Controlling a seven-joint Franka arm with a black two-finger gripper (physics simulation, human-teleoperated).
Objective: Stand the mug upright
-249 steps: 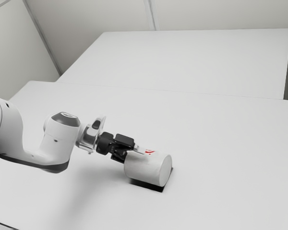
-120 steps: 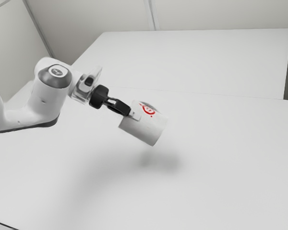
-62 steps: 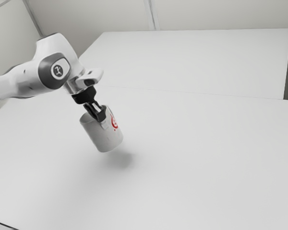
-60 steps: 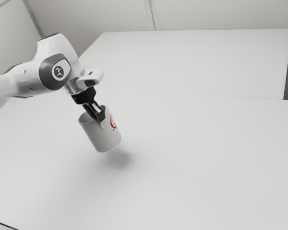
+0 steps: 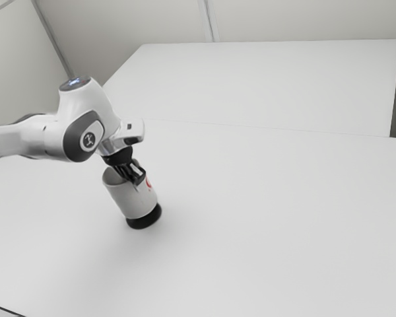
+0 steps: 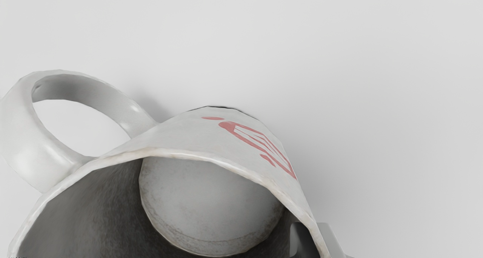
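Over the exterior view's left half, a white mug point(image 5: 133, 198) leans, mouth up and tipped toward the arm, above a pale counter point(image 5: 270, 224). A dark shadow point(image 5: 145, 218) lies close under its base; whether any edge touches down, I cannot tell. My claw point(image 5: 138, 179) is closed on the mug's wall at the rim point(image 6: 181, 153), one finger inside and one outside. The wrist view shows a looped handle point(image 6: 16, 126) and a red mark point(image 6: 256, 137) on the side. The lean is my main worry: let go at this angle, and the mug could rock or topple onto its side. Pressed down tilted, one edge of the base would likely meet the counter first and swivel the wall in my pinch, which grips just one side. Opening wide could also nudge the rim from within.
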